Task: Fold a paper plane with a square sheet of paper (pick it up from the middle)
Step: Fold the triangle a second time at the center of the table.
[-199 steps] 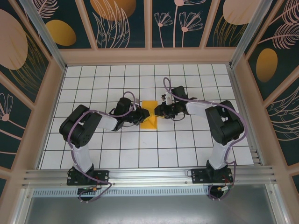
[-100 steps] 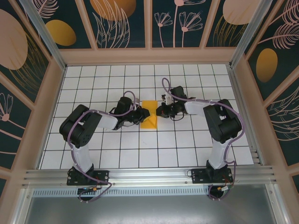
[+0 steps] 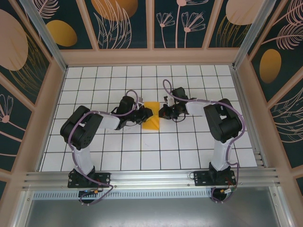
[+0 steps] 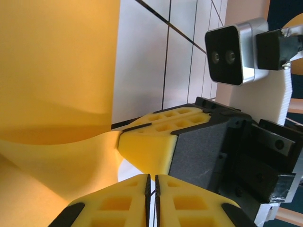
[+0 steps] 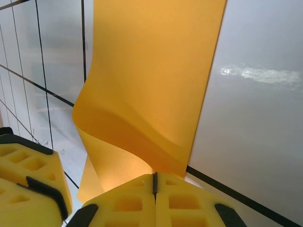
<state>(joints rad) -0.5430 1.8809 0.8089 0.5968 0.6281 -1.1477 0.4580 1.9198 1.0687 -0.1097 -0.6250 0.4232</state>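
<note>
The right gripper (image 5: 154, 182) is pinching the raised edge of the square sheet of paper (image 5: 151, 71) at the centre of the table (image 3: 189, 142), the left gripper (image 4: 152, 189) is clenching beside it, and the flap is requiring square alignment before creasing.

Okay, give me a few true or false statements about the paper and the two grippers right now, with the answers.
1. The paper lies completely flat on the table. False: part of it curls up off the surface.
2. The right gripper is pinching the paper. True.
3. The left gripper is wide open. False: it is shut.
4. From above, the paper sits between the two grippers. True.
</note>
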